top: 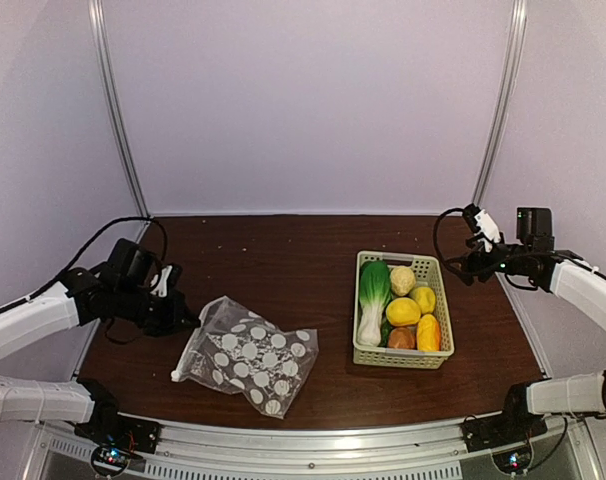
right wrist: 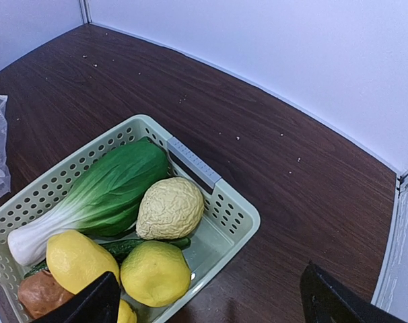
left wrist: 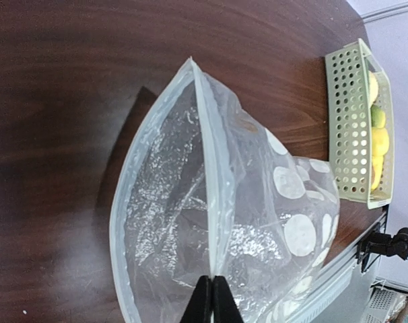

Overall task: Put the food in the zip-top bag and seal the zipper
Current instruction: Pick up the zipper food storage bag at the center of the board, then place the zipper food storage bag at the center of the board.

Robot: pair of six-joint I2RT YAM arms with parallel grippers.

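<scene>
The clear dotted zip-top bag [top: 247, 354] lies on the table at front left. In the left wrist view the bag [left wrist: 258, 222] has its mouth held apart, and my left gripper [left wrist: 213, 296] is shut on the zipper strip [left wrist: 213, 175] of the upper edge. The food sits in the pale green basket [top: 429, 268]: a leafy vegetable [right wrist: 110, 188], a wrinkled pale piece [right wrist: 169, 208], lemons [right wrist: 155, 272], a cucumber [right wrist: 133, 245] and a brown piece [right wrist: 39, 295]. My right gripper [right wrist: 207, 303] is open and empty, above the basket's far right corner.
The basket [right wrist: 241, 219] stands at centre right of the dark wooden table [top: 283, 260]. White walls enclose the back and sides. A metal rail [top: 313, 440] runs along the front edge near the bag.
</scene>
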